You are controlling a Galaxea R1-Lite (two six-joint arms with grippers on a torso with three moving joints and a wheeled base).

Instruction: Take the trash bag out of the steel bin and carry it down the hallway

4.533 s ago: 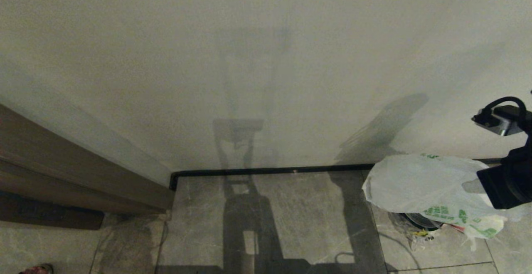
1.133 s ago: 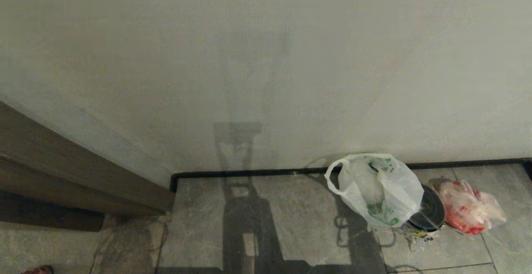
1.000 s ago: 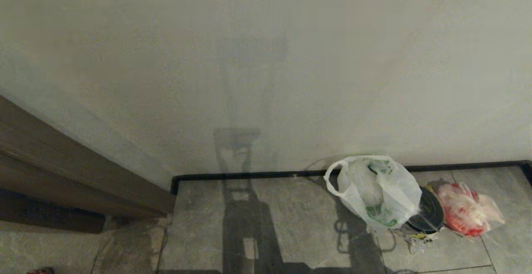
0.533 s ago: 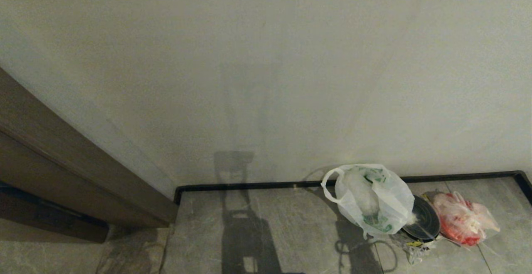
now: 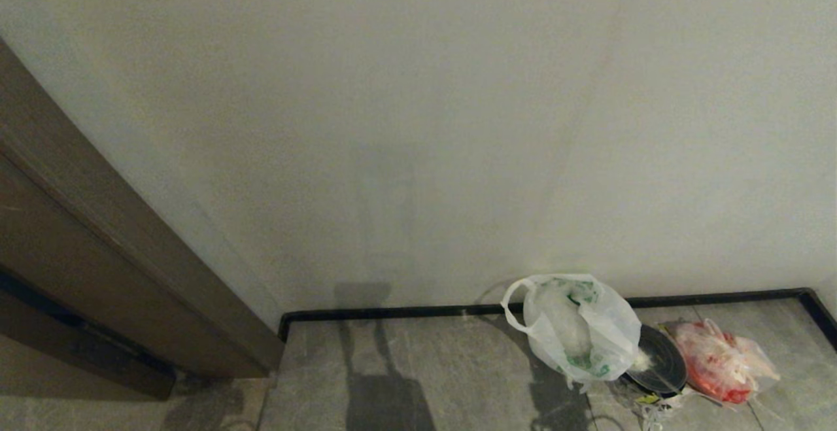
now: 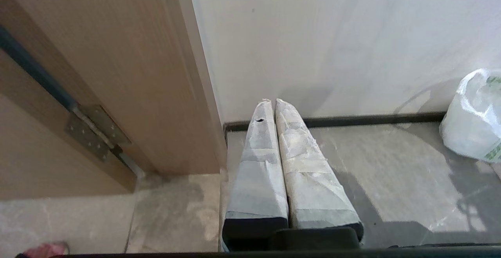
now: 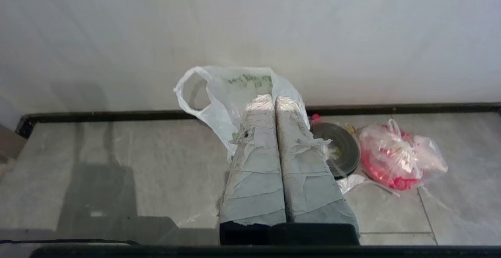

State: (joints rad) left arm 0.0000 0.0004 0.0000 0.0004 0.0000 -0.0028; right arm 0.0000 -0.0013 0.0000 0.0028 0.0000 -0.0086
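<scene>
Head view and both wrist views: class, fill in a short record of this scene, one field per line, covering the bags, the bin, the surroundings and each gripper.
trash bag: white with green print, on the floor by the wall, one loop handle standing up, held by no gripper
steel bin: dark round rim showing, between the two bags
red-and-clear bag: on the floor on the bin's far side
floor: grey tiles, black baseboard
door frame: brown, left
left gripper: shut, empty
right gripper: shut, empty
</scene>
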